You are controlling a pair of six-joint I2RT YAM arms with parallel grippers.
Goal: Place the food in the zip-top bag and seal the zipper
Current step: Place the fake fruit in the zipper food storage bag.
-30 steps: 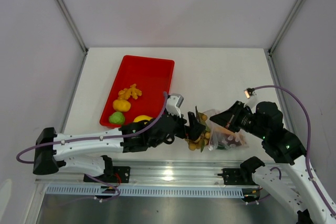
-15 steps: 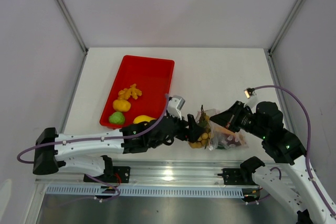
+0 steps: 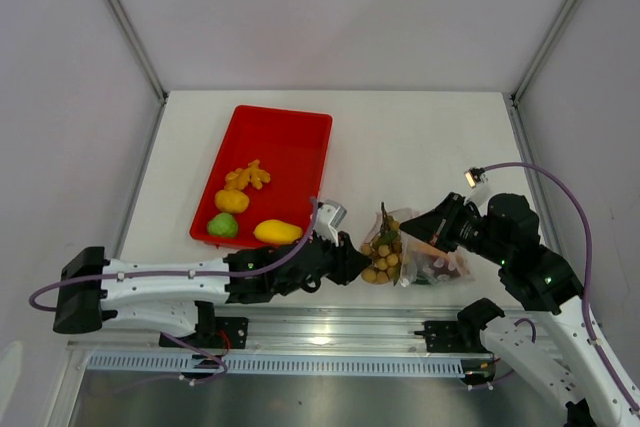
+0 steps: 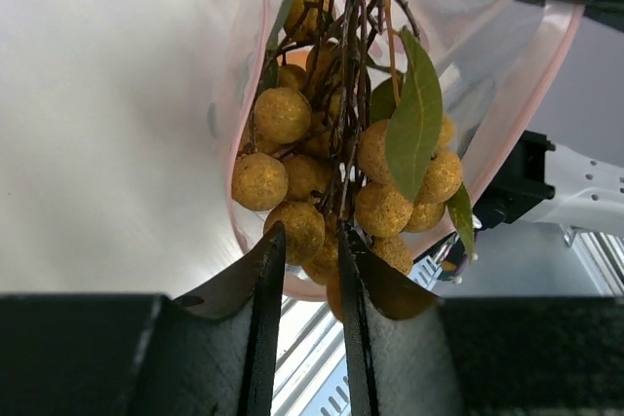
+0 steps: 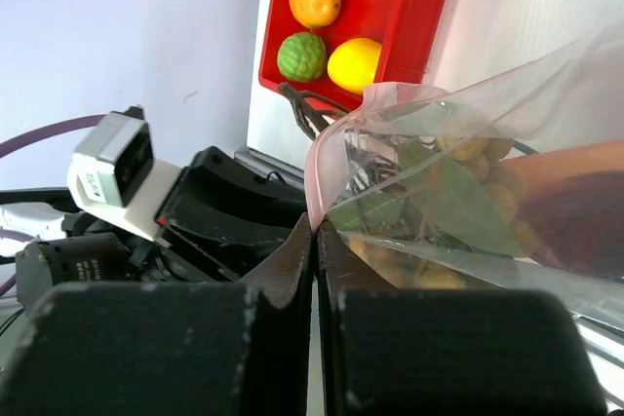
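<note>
The clear zip-top bag (image 3: 432, 259) lies near the table's front edge. My right gripper (image 5: 314, 226) is shut on its pinkish zipper (image 5: 318, 168) and holds the mouth up; in the top view this gripper (image 3: 432, 230) is at the bag's upper right. The beige-brown grape cluster (image 4: 322, 172) sits partly inside the mouth (image 3: 380, 257). My left gripper (image 4: 307, 231) is just left of the cluster (image 3: 352, 252), jaws narrowly apart, nothing clamped, its lowest fruits at the tips. A reddish meat slice (image 5: 575, 207) lies inside the bag. Mango (image 3: 277, 233), lime (image 3: 223, 225), orange fruit (image 3: 232, 200) and orange bits (image 3: 247, 177) remain in the tray.
The red tray (image 3: 290, 132) stands at the left of the table, its near end close to my left arm. A metal rail (image 3: 330, 332) runs along the front edge, just below the bag. Grey walls close in both sides.
My left gripper has come down a little at the bag's mouth and its jaws have narrowed. The grape cluster has stayed at the mouth. The right gripper has held still.
</note>
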